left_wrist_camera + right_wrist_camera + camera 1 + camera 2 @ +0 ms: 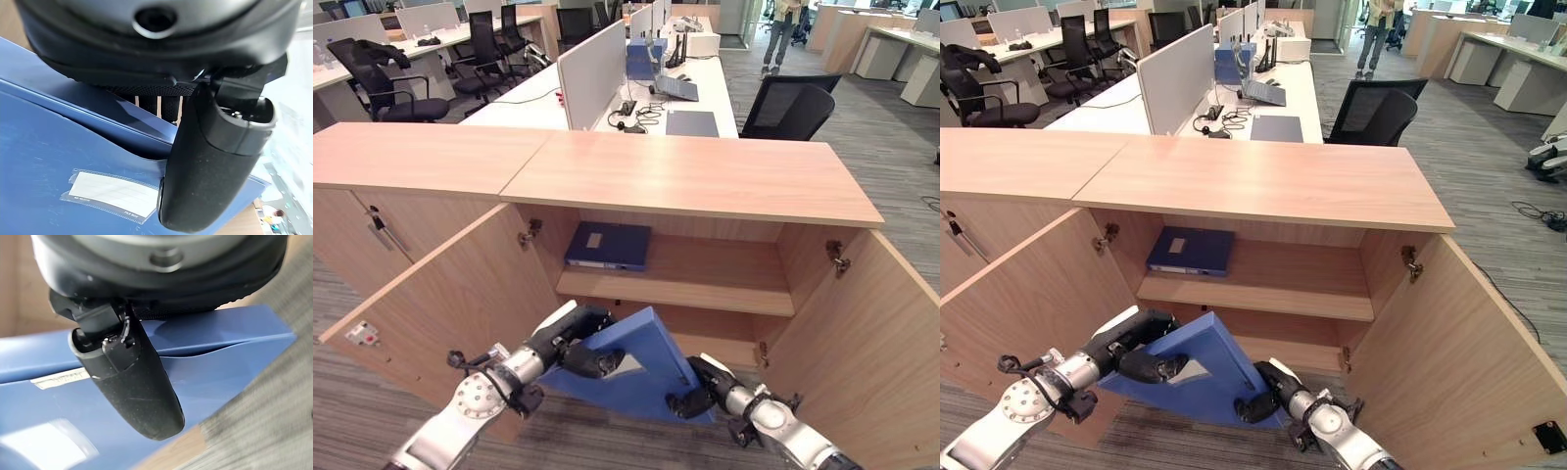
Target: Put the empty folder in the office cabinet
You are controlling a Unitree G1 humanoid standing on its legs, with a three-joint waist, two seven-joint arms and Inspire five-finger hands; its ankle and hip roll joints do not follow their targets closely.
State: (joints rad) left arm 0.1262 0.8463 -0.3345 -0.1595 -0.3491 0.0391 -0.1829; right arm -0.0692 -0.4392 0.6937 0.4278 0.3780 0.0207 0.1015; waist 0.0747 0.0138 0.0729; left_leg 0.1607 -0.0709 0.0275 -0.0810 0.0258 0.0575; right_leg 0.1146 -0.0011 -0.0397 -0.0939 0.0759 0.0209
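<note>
left robot hand [576, 345], right robot hand [697, 390]: both clamp blue folder [641, 362] | spine label [113, 194]: print apparently too small to read

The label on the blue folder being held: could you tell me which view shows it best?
The left wrist view: the label lies close beside the left hand's thumb. Both eye views show it small; the right wrist view blurs it.

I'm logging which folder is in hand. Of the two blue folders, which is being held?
The tilted blue folder in front of the lower shelf, gripped by left hand and right hand; the other folder lies flat on the upper shelf.
</note>
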